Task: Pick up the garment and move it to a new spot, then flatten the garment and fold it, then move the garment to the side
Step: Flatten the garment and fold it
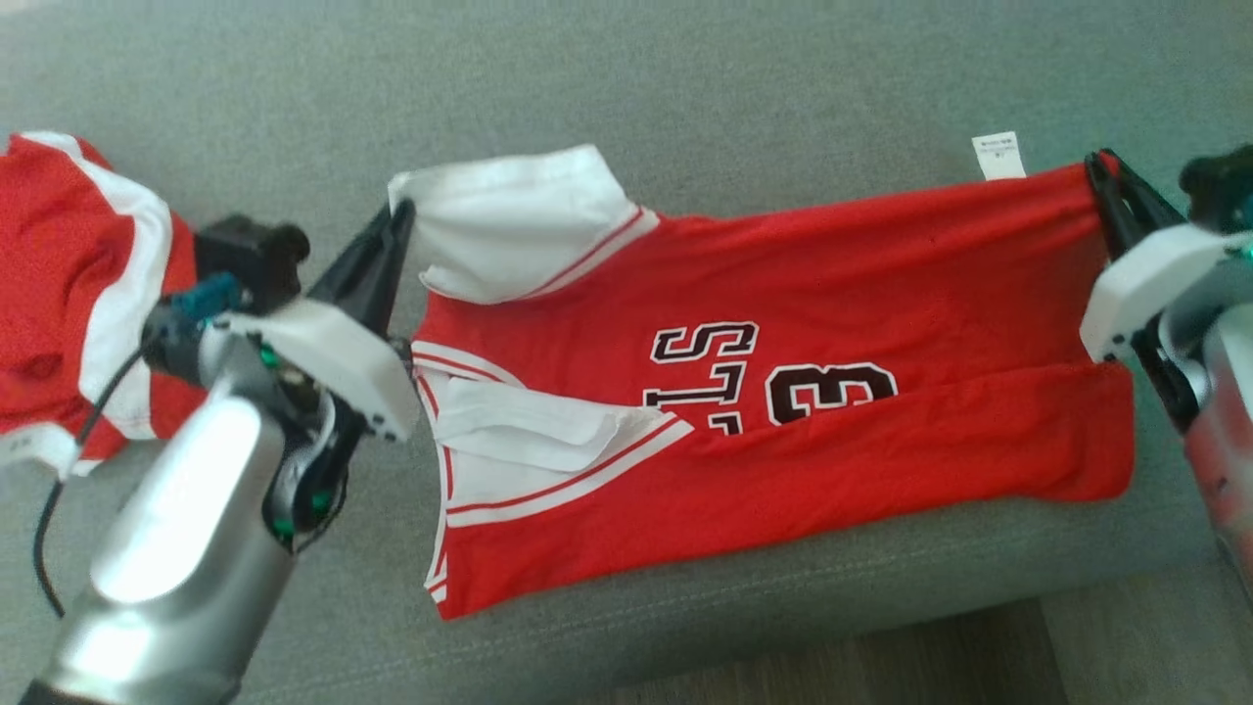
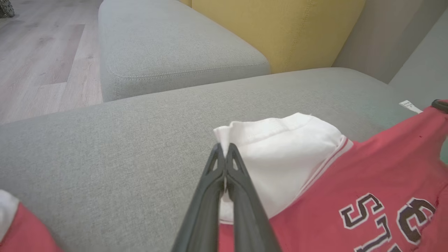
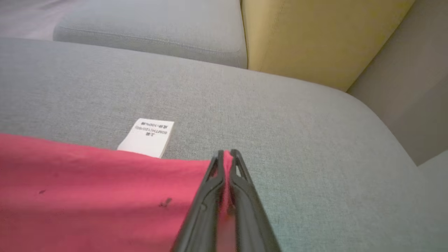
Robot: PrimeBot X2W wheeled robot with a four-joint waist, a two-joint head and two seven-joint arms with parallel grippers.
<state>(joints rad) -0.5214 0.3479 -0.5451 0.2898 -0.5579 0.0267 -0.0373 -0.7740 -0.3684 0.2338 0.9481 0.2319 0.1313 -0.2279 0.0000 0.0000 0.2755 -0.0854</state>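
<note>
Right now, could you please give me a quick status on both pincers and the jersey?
Left pincer shut on jersey sleeve. Right pincer shut on hem corner. Jersey stretched over grey cushion. Second red garment at left, apart.

Two garments (image 1: 783, 323) (image 1: 69, 284), two end effectors (image 1: 401, 211) (image 1: 1101, 162), one label (image 1: 998, 157).

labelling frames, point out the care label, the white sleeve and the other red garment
care label (image 3: 147, 137): right wrist view, middle of the white tag
white sleeve (image 2: 283, 147): left wrist view, middle of the sleeve cloth
other red garment (image 1: 44, 264): head view, its red body
</note>
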